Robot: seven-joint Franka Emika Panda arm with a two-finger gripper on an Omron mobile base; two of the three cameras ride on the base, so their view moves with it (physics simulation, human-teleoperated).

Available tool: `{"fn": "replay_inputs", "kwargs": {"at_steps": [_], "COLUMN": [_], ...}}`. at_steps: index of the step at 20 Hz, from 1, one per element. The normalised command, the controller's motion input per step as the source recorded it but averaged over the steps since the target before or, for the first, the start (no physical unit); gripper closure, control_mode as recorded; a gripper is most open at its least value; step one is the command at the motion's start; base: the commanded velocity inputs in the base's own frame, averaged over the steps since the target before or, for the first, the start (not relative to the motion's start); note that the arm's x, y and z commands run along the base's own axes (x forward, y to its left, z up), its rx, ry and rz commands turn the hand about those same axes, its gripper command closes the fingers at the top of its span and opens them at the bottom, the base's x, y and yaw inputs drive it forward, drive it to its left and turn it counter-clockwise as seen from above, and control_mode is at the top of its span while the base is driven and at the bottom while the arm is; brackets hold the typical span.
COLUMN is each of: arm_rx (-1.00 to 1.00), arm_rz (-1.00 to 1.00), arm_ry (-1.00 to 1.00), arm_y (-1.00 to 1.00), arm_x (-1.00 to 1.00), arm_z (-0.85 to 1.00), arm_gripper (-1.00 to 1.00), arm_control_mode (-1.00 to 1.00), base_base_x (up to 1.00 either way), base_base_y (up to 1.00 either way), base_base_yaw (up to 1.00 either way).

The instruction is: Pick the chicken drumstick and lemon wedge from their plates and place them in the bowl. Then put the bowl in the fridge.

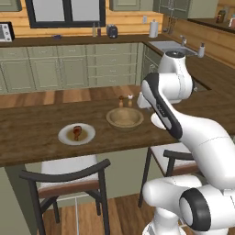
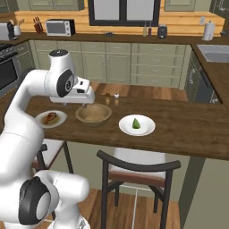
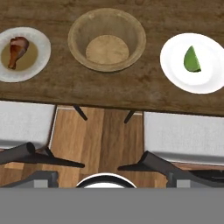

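Observation:
The reddish-brown chicken drumstick [image 1: 77, 131] [image 2: 50, 117] [image 3: 17, 50] lies on the left white plate [image 1: 64, 137] [image 2: 39, 120] [image 3: 41, 43]. The green lemon wedge [image 2: 136, 123] [image 3: 191, 60] lies on the right plate [image 2: 147, 129] [image 3: 173, 65]. Between the plates stands the tan wooden bowl [image 1: 125, 118] [image 2: 93, 113] [image 3: 107, 39], with nothing in it. My gripper [image 3: 111, 177] hangs high above the counter's near edge and looks straight down. It is open, its fingertips [image 3: 41, 177] wide apart and nothing between them. The fridge is out of view.
Two small shakers [image 1: 125, 100] [image 2: 112, 97] stand on the wooden counter [image 1: 27, 133] behind the bowl. Two dark chairs with white seats [image 1: 69, 179] [image 2: 138, 167] are tucked under its near edge. Green cabinets, a sink [image 1: 165, 46] and a toaster oven [image 2: 60, 27] line the back wall.

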Motion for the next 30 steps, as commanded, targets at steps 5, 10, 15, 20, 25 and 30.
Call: {"fn": "replay_inputs", "kwargs": {"at_steps": [5, 10, 15, 20, 25, 30], "arm_rx": [0.00, 0.00, -0.01, -0.02, 0.00, 0.01], "arm_rz": [0.00, 0.00, -0.01, -0.01, 0.00, 0.00], "arm_ry": [0.00, 0.00, 0.01, 0.03, 0.00, 0.07], "arm_y": [0.00, 0.00, 0.05, 0.60, 1.00, 1.00], "arm_x": [0.00, 0.00, 0.07, 0.46, 0.67, 0.72], "arm_z": [0.00, 0.00, 0.00, -0.20, -0.32, -0.45], "arm_gripper": [-1.00, -1.00, -1.00, -1.00, -1.00, -1.00], "arm_control_mode": [1.00, 1.00, -1.00, -1.00, -1.00, -1.00], "base_base_x": [0.66, 0.78, 0.48, 0.00, 0.00, 0.00], "base_base_y": [0.30, 0.59, 0.31, 0.00, 0.00, 0.00], "base_base_yaw": [-0.01, 0.00, 0.00, 0.00, 0.00, 0.00]}}
